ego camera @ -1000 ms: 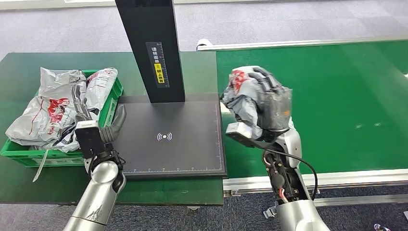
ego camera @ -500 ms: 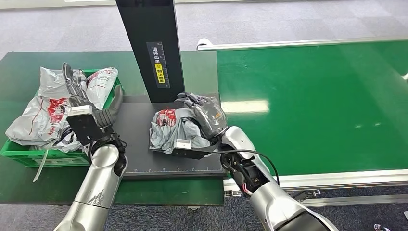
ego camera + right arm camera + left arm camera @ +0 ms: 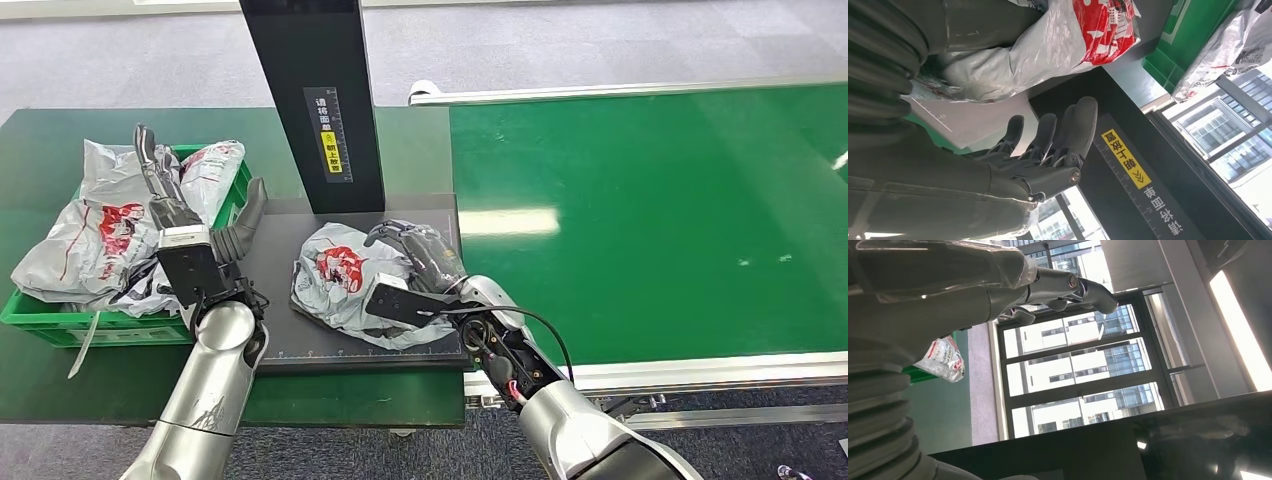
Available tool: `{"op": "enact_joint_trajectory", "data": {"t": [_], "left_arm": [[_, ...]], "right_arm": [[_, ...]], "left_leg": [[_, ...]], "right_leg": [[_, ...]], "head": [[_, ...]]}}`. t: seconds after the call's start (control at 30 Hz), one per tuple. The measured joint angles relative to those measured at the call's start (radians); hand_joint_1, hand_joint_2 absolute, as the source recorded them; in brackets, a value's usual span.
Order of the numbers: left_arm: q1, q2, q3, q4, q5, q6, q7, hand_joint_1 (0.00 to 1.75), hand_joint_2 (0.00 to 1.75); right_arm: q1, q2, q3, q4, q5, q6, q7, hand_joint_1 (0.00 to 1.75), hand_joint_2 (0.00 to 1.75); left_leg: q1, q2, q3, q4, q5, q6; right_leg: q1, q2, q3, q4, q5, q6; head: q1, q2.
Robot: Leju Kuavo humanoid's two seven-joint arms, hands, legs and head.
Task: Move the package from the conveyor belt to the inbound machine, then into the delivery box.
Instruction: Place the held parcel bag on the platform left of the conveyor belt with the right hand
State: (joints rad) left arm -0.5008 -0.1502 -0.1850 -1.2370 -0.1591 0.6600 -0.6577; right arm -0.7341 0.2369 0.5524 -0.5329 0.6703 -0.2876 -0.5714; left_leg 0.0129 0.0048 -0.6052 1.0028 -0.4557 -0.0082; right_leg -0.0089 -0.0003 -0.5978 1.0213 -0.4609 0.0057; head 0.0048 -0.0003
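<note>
A grey plastic package (image 3: 340, 280) with red print lies crumpled on the black scan plate (image 3: 280, 240) of the inbound machine. My right hand (image 3: 425, 255) rests at the package's right edge. In the right wrist view its fingers (image 3: 1058, 135) are half bent and apart, off the package (image 3: 1058, 45), which lies beside the thumb. My left hand (image 3: 165, 205) is raised by the right rim of the green delivery box (image 3: 236, 205), fingers (image 3: 1063, 285) extended and holding nothing.
The machine's black column (image 3: 315, 100) rises behind the plate. Several grey packages (image 3: 95, 235) fill the box. The green conveyor belt (image 3: 650, 220) runs to the right, with a metal rail (image 3: 680, 372) along its near edge.
My right hand carried the package from the belt left onto the scan plate, lowered it flat and opened its fingers. My left hand rose beside the box.
</note>
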Motion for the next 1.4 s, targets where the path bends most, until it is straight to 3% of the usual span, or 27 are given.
{"op": "enact_joint_trajectory", "data": {"t": [0.07, 0.2, 0.27, 0.4, 0.5, 0.57, 0.63, 0.7, 0.83, 1.13, 1.27, 1.4], "left_arm": [[0.0, 0.0, 0.0, 0.0, 0.0, 0.0, 0.0, 0.0, 1.75], [0.001, -0.001, 0.002, 0.0, -0.001, 0.0, 0.0, 0.0, 1.75], [0.003, -0.002, 0.006, -0.001, -0.01, 0.0, 0.001, 0.0, 1.75], [0.015, -0.005, 0.015, -0.004, -0.029, 0.0, 0.007, 0.0, 1.75], [0.022, -0.005, 0.016, 0.0, -0.024, 0.0, 0.008, 0.0, 1.75], [0.024, -0.005, 0.017, 0.007, -0.015, 0.0, 0.01, 0.0, 1.75], [0.025, -0.005, 0.016, 0.013, -0.008, 0.0, 0.015, 0.0, 1.75], [0.028, -0.004, 0.015, 0.018, -0.007, 0.0, 0.026, 0.0, 1.75], [0.047, -0.001, 0.012, 0.02, -0.023, 0.0, 0.042, 0.0, 1.75], [0.081, 0.004, -0.009, 0.022, -0.065, -0.002, 0.099, 0.0, 1.75], [0.078, 0.018, -0.059, 0.052, -0.286, -0.05, 0.281, 0.0, 1.75], [0.08, 0.049, -0.148, 0.104, -0.607, -0.294, 0.495, 0.0, 1.75]], "right_arm": [[0.0, 0.0, 0.0, 0.002, 0.0, 0.0, 0.0, 0.8, 1.75], [0.0, 0.0, -0.001, 0.006, -0.006, 0.005, 0.001, 0.0, 1.75], [0.0, 0.004, -0.018, 0.007, -0.066, 0.063, 0.015, 0.0, 1.75], [0.007, 0.02, -0.128, 0.012, -0.424, 0.411, 0.112, 0.0, 1.75], [0.023, 0.03, -0.245, 0.01, -0.761, 0.663, 0.268, 0.0, 1.75], [0.039, 0.03, -0.301, 0.003, -0.939, 0.77, 0.373, 0.0, 1.75], [0.058, 0.024, -0.33, -0.009, -1.055, 0.83, 0.432, 0.0, 0.87], [0.072, 0.013, -0.337, -0.021, -1.111, 0.825, 0.439, 0.0, 0.0], [0.078, -0.006, -0.336, -0.054, -1.223, 0.767, 0.443, 0.0, 1.75], [0.08, -0.042, -0.309, -0.139, -1.291, 0.675, 0.375, 0.0, 1.75], [0.083, -0.064, -0.29, -0.182, -1.253, 0.605, 0.314, 0.0, 1.75], [0.08, -0.08, -0.285, -0.215, -1.231, 0.535, 0.298, 0.0, 1.75]], "left_leg": [[0.0, 0.0, 0.0, 0.0, 0.0, 0.0], [0.0, 0.0, 0.0, 0.0, 0.0, 0.0], [0.0, 0.0, 0.0, 0.0, 0.0, 0.0], [0.0, 0.0, 0.0, 0.0, 0.0, 0.0], [0.0, 0.0, 0.0, 0.0, 0.0, 0.0], [0.0, 0.0, 0.0, 0.0, 0.0, 0.0], [0.0, 0.0, 0.0, 0.0, 0.0, 0.0], [0.0, 0.0, 0.0, 0.0, 0.0, 0.0], [0.0, 0.001, 0.0, 0.0, 0.0, 0.0], [0.0, 0.001, 0.0, 0.0, 0.0, 0.0], [0.0, 0.0, 0.0, 0.0, 0.0, 0.0], [0.0, 0.001, 0.0, 0.0, 0.0, 0.0]], "right_leg": [[0.0, 0.0, 0.0, 0.0, 0.0, 0.0], [0.0, 0.0, 0.0, 0.0, 0.0, 0.0], [0.0, 0.0, 0.0, 0.0, 0.0, 0.0], [0.0, 0.0, 0.0, 0.0, 0.0, 0.0], [0.0, 0.0, 0.0, 0.0, 0.0, 0.0], [0.0, 0.0, 0.0, 0.0, 0.0, 0.0], [0.0, 0.0, 0.0, 0.0, 0.0, 0.0], [0.0, 0.0, 0.0, 0.0, 0.0, 0.0], [0.0, 0.0, 0.0, 0.0, 0.0, 0.0], [0.0, 0.0, 0.0, 0.0, 0.0, 0.0], [0.0, 0.0, 0.0, -0.001, 0.0, 0.0], [0.0, 0.0, 0.0, -0.001, 0.0, 0.0]], "head": [[0.0, 0.0], [0.0, 0.0], [0.0, 0.0], [0.0, 0.0], [0.0, 0.0], [0.0, 0.0], [0.0, 0.0], [0.0, 0.0], [0.0, 0.0], [0.0, 0.0], [0.0, 0.0], [0.0, 0.0]]}}
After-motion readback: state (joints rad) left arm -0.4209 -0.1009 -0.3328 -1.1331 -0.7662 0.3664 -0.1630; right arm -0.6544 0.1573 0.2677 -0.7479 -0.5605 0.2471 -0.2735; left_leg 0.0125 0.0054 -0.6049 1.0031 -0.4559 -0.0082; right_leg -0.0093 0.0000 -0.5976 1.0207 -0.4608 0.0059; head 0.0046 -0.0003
